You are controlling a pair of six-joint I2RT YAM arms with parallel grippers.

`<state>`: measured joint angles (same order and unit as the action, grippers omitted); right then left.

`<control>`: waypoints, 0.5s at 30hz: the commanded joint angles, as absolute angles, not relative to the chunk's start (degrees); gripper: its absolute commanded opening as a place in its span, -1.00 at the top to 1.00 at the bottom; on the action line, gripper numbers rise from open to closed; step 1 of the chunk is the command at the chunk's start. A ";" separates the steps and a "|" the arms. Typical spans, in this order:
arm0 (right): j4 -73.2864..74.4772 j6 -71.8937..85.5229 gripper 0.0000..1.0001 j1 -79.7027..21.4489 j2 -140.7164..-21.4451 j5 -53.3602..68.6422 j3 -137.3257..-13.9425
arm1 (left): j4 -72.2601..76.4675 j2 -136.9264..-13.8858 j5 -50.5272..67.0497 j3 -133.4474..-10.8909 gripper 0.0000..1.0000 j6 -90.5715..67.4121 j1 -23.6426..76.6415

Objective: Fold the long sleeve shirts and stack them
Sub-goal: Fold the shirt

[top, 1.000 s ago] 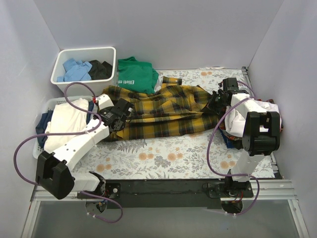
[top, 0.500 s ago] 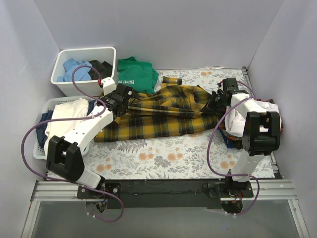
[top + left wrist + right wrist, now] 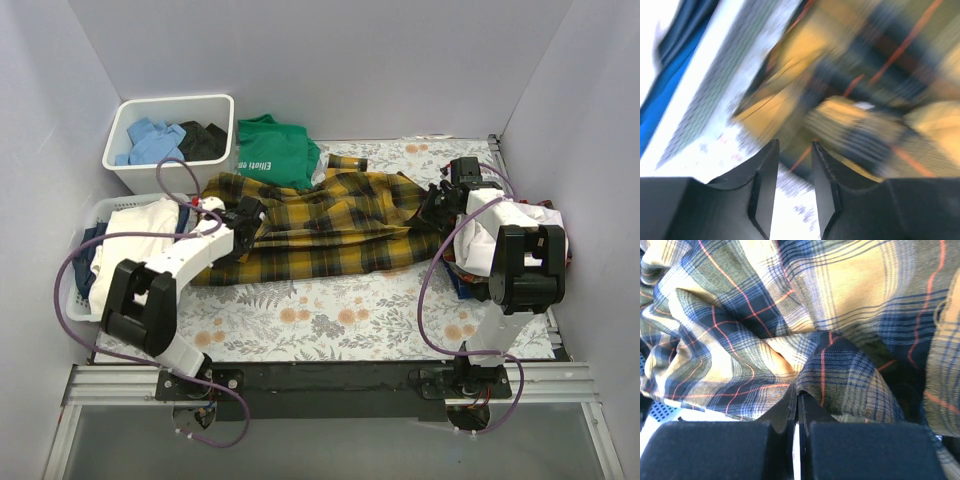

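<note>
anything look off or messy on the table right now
The plaid shirt lies bunched and wrinkled across the table, not flat, its right end gathered at the right gripper. The green T-shirt sits loose outside the white bin, against the plaid.

A bare strip of counter (image 3: 330, 310) runs along the near edge, open to either hand. The plaid shirt (image 3: 330, 225) covers the middle from side to side. Behind it, the back right corner is bare. A bin (image 3: 170, 105) and a green T-shirt (image 3: 272, 150) block the back left. A basket (image 3: 112, 204) fills the left edge, and a white cloth heap (image 3: 500, 225) fills the right.
</note>
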<state>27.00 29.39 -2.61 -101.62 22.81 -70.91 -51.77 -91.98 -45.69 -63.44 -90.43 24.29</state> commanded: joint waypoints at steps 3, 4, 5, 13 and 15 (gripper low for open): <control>28.04 27.77 0.97 -2.02 -100.63 20.92 -71.89 | -54.41 -74.74 -40.79 -57.04 0.18 -94.93 23.47; 28.30 27.77 0.97 -2.02 -100.55 20.83 -71.98 | -54.06 -73.40 -40.43 -56.69 0.13 -93.70 23.47; 28.47 27.77 0.97 -2.02 -100.46 20.31 -71.81 | -53.44 -72.61 -40.17 -56.43 -0.01 -93.08 23.47; 31.46 27.95 0.97 -1.85 -99.32 14.95 -71.11 | -54.41 -76.19 -35.08 -60.38 -0.37 -94.13 23.29; 31.64 27.25 0.97 -1.76 -98.96 14.59 -70.84 | -51.70 -77.16 -32.35 -61.17 -0.38 -92.64 23.29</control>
<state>29.76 28.49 -2.31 -101.60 17.85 -70.91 -53.89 -75.46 -36.75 -58.43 -93.01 23.46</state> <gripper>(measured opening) 0.028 0.682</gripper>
